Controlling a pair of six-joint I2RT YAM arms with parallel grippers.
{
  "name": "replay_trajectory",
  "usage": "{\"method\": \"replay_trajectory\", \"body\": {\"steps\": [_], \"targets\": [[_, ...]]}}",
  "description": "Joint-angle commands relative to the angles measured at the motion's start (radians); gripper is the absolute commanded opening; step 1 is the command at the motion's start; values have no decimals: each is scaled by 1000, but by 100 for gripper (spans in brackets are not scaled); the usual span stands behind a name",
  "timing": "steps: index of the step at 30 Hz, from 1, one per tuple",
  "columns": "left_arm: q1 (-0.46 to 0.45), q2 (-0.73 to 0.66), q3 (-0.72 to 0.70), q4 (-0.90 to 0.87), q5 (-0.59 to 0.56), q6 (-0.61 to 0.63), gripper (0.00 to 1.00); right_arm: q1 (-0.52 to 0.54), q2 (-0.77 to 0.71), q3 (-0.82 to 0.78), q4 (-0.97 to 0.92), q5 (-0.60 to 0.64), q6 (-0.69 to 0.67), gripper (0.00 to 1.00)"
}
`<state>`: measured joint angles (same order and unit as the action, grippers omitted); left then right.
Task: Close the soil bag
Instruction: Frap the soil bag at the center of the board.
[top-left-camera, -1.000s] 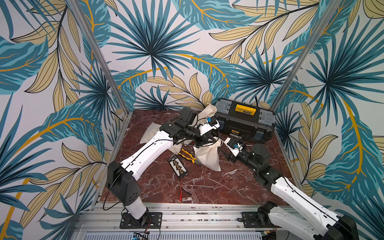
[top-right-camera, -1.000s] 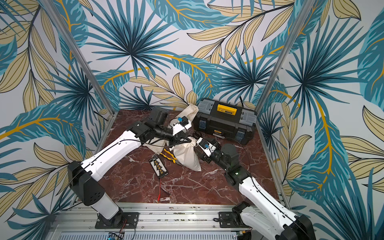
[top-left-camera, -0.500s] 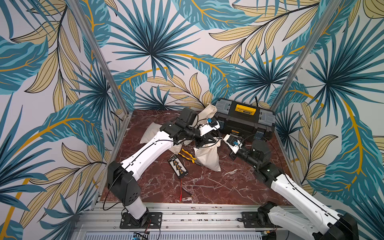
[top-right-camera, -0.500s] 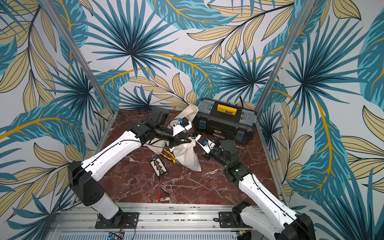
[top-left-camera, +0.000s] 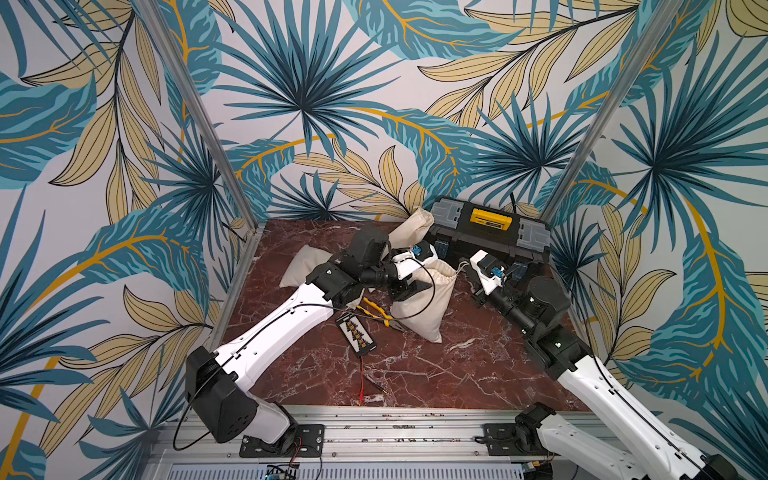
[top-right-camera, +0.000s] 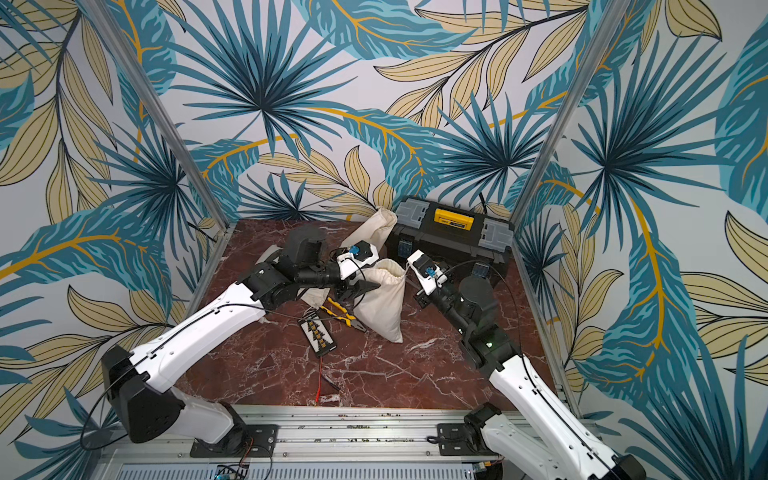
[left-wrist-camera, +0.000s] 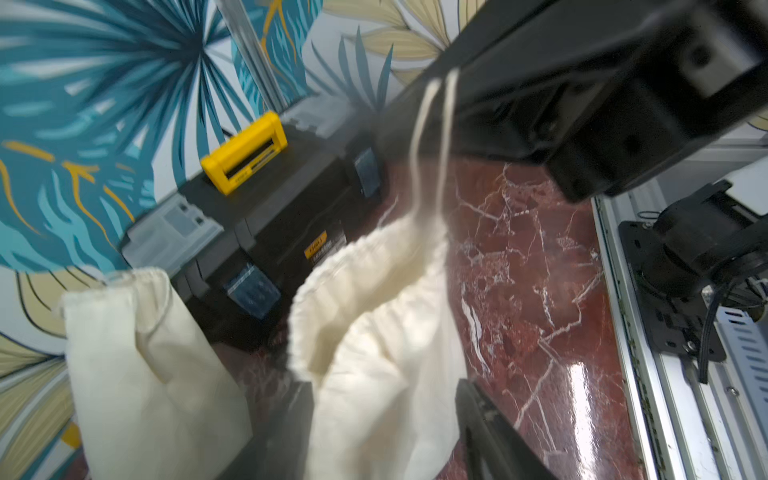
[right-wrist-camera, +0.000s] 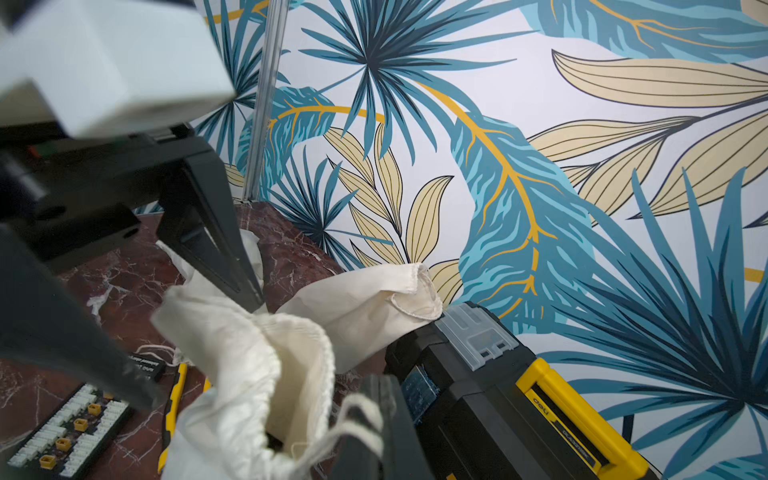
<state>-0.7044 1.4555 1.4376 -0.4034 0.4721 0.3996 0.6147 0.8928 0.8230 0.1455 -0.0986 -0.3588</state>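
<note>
While the right gripper (top-left-camera: 466, 269) is clamped on the drawstring (left-wrist-camera: 442, 145), the left gripper (left-wrist-camera: 382, 399) stands with its jaws apart, one finger on either side of the soil bag (top-left-camera: 419, 309) just below its neck. The cloth passes between the fingers; whether either pad presses it cannot be told. Two strands of cord run almost straight from the gathered hem into the right gripper.

Relation governing the coming move: the bag lies to the left of the right gripper, and the cord leaves the mouth toward that gripper, roughly across the bag's long axis. That axis runs from the mouth at the far end, near the toolbox (top-left-camera: 486, 232), down to a bottom corner resting on the marble table (top-left-camera: 415, 374) toward the near edge. The right arm is nearer the cord; the left arm is nearer the bag's body. On this evidence, closing calls for the right gripper to draw away from the mouth while the left braces the neck, which its spread jaws do not yet do.

The bag is cream cloth, plump and leaning, near the table's middle, just beside the yellow-handled pliers (top-left-camera: 376, 311). Its hem is puckered, but a dark hollow shows in the right wrist view, so the mouth is not yet drawn shut. A second sack (top-left-camera: 411, 226) leans on the toolbox behind.
</note>
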Motion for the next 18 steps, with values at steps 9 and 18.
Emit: {"method": "replay_trajectory", "body": {"steps": [9,18], "targets": [[-48,91,44,292,5,-46,60,-3,1,36,25,-82,97,0],[-58,103,-76,479,77,-105,52,-3,-20,22,23,-50,111,0]]}}
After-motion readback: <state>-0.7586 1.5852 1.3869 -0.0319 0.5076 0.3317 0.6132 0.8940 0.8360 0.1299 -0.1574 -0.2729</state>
